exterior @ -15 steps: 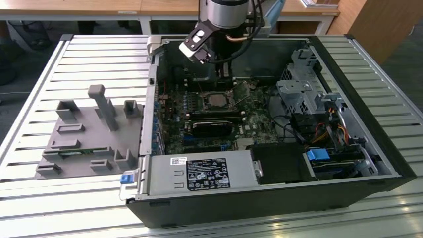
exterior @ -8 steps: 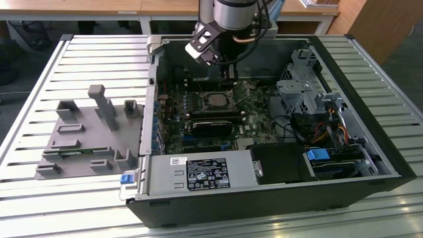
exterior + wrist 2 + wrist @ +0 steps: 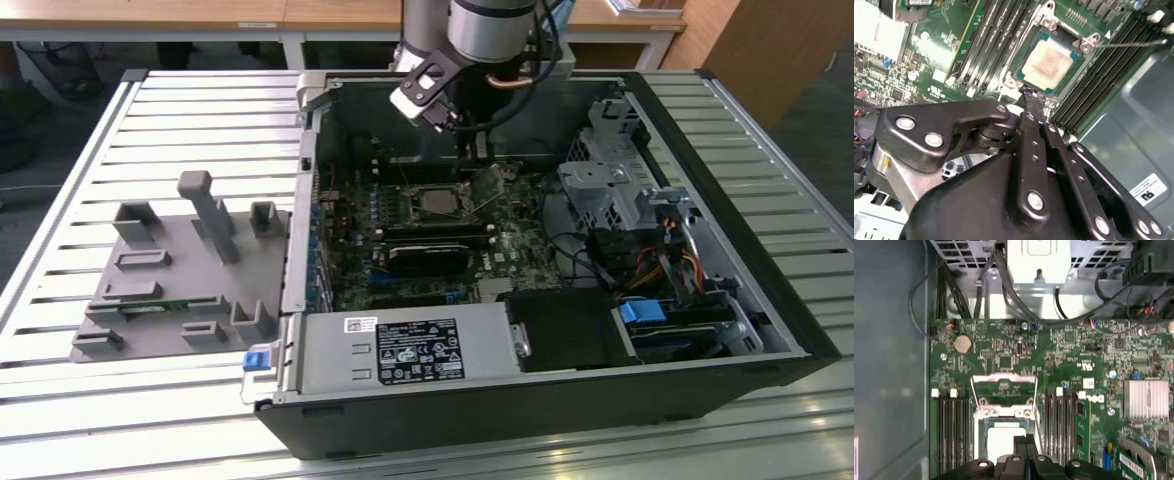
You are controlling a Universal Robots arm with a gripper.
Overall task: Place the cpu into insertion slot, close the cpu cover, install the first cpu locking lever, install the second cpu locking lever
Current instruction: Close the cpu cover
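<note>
Cpu (image 3: 1004,442) sits in insertion slot (image 3: 980,412); I see pale top inside silver rim. Cpu cover (image 3: 1004,377) swung open, off slot. Gripper (image 3: 467,168) at 12 o'clock of cpu in exterior view. Fingers (image 3: 1020,445) pressed together, nothing between, tip at slot edge. Grey fixture tray (image 3: 174,270) at 9 o'clock of computer case (image 3: 534,420), just beside.

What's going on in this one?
The arm's gripper, shut and apparently empty, hangs just above the socket inside the open computer case. The cpu already sits in the insertion slot. In the first wrist view the cpu cover looks tipped up, not closed yet.
</note>
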